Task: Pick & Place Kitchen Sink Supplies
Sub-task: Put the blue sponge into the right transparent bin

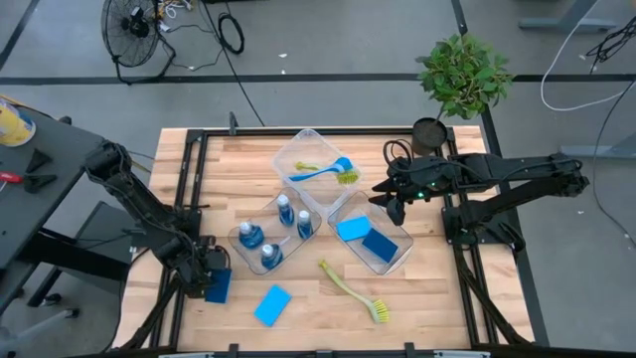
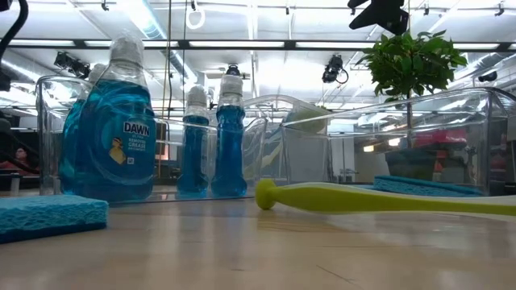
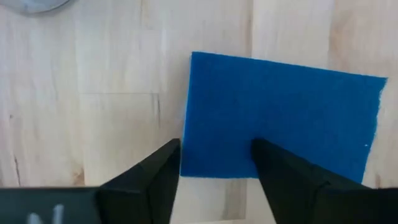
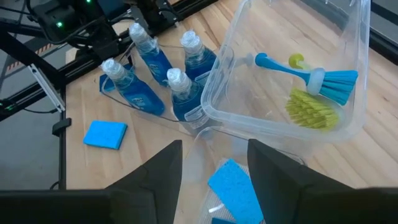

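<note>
At lower left of the high view, the left gripper point(image 3: 214, 165) straddles a flat dark-blue rectangular sponge point(image 3: 283, 118) on the wooden table point(image 1: 437, 288), fingers spread, not clenched. Right gripper point(image 1: 395, 202), fingers apart and empty, hovers above the clear plastic sponge bin point(image 1: 397, 261).

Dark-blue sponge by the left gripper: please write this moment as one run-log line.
left gripper: open, over dark-blue sponge edge | right gripper: open, above sponge bin | yellow-green brush: on table

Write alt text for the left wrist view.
Seen from above, a dark-blue sponge lies flat on the pale wooden table. The left gripper hovers over the sponge's near edge, its two dark fingers open and not gripping it.
</note>
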Tool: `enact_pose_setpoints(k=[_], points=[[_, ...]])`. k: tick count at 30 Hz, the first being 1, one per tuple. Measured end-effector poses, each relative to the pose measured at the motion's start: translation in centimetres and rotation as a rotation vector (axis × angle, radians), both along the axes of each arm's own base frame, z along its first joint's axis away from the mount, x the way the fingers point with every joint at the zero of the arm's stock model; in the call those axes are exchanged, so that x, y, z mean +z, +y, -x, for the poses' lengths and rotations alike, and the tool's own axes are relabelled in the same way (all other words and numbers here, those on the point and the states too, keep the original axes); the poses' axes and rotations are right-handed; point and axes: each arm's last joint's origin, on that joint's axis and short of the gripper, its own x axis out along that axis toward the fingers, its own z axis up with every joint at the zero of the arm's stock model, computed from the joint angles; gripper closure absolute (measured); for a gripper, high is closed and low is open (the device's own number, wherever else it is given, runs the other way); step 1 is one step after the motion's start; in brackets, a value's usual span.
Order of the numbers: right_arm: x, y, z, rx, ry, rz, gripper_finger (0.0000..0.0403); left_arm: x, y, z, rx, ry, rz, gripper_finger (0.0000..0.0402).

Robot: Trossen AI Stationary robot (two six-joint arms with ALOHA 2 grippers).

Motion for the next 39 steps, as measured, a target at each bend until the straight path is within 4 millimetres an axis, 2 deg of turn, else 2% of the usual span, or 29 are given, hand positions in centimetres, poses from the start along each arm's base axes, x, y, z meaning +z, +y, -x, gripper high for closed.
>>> enact_pose_setpoints(k=[11,21,25,31,39], points=[[0.0,0.0,0.0,0.000,0.000,0.000,0.0220,-0.1,0.0,0.1,-0.008,0.035,0.011,0.0313],[0.0,0.0,0.0,0.015,0.001,0.021,0.0220,-0.1,-0.2,0.3,-0.027,0.095,0.068,0.0384],[0.1,0.0,-0.1,0.020,-0.010,0.027,0.0220,0.4,-0.5,0.2,-0.018,0.134,0.105,0.0394],[0.1,0.0,-0.1,0.032,-0.010,0.037,0.0220,2.9,-1.5,-0.3,-0.028,0.163,0.135,0.0395],[0.1,0.0,-0.1,0.055,-0.008,0.058,0.0220,9.0,-2.4,-1.0,-0.025,0.173,0.118,0.0395]])
